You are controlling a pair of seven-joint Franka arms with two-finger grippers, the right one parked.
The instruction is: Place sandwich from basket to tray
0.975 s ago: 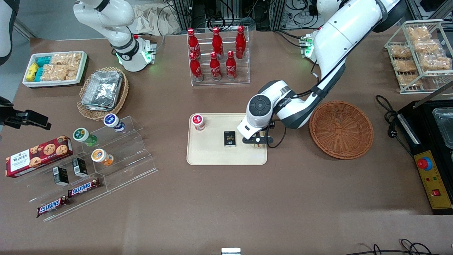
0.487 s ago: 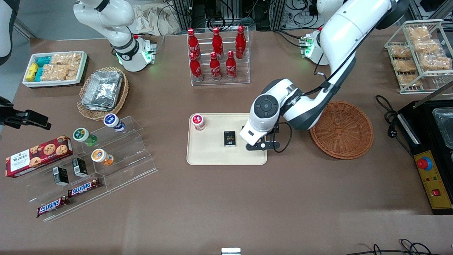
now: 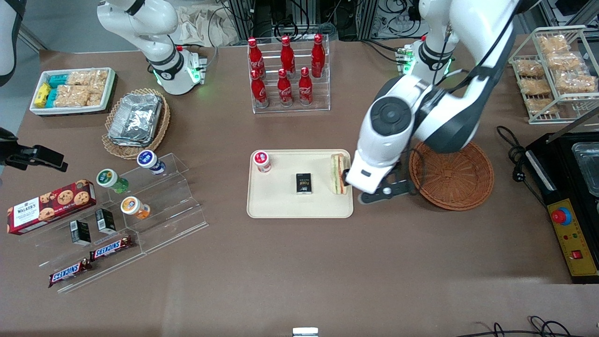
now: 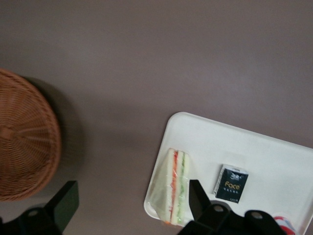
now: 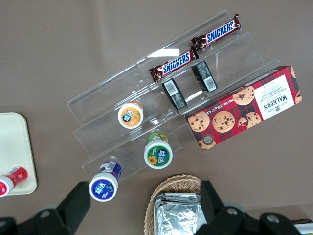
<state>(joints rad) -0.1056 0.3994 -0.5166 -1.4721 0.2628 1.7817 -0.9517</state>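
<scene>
Change: the gripper (image 3: 381, 191) was low over the tray (image 3: 281, 208) a moment ago, at the edge nearest the basket (image 3: 451, 171). Now it has lifted and drawn back, and hangs above the bare table between tray and basket.

Sandwich: the sandwich (image 3: 338, 174), hidden under the hand a second ago, now lies on the tray in plain sight, along the short edge toward the basket, its striped cut side up. In the wrist view the sandwich (image 4: 174, 187) sits close to the tray (image 4: 274, 152) rim, with nothing touching it.

Fingers: spread wide, holding nothing; the two dark fingers (image 4: 65, 202) stand well apart, and the sandwich is free of them.

Basket: the basket (image 4: 24, 142) looks empty in both views.

Meaning for the task: I judge the placing is done; only the retreat of the arm remains. One small worry: the sandwich is near the rim, but it seems to lie fully inside.

Tray, other things: a small black box (image 3: 304, 183) near the middle, and a red-capped cup (image 3: 262, 160) at the corner farthest from the basket.

Table: brown cloth surface. A rack of red bottles (image 3: 286, 70) stands farther from the front camera than the tray. Toward the parked arm's end are a clear stepped stand (image 3: 154, 206) with small cups, a biscuit box (image 3: 49, 206), chocolate bars (image 3: 89, 262) and a tan basket of foil containers (image 3: 135, 119).

Room: a wire rack of snack bags (image 3: 557, 70) and a black machine (image 3: 571, 196) at the working arm's end; cables at the table's top edge.
</scene>
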